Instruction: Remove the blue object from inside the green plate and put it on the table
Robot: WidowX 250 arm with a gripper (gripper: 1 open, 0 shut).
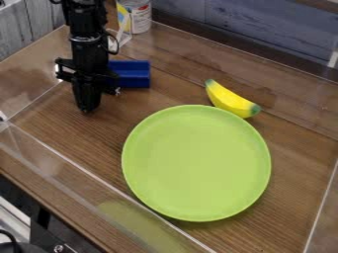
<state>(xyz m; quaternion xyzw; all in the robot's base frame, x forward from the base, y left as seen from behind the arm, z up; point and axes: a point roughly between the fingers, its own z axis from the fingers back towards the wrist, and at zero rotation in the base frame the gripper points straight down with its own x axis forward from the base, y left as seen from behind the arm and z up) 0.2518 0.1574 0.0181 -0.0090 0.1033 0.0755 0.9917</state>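
Note:
The blue object [129, 71] lies flat on the table [53, 148], left of and behind the green plate [196, 163], whose surface is bare. My gripper [87, 106] points almost straight down with its tip close to the wood, just left of and nearer the camera than the blue object. Its jaws look pressed together with nothing visible between them. The black gripper body hides the block's left end, so I cannot tell whether they touch.
A yellow banana toy [231, 99] lies off the plate's back right rim. A white and yellow container [133, 14] stands at the back behind the arm. Clear acrylic walls [34, 94] ring the tabletop.

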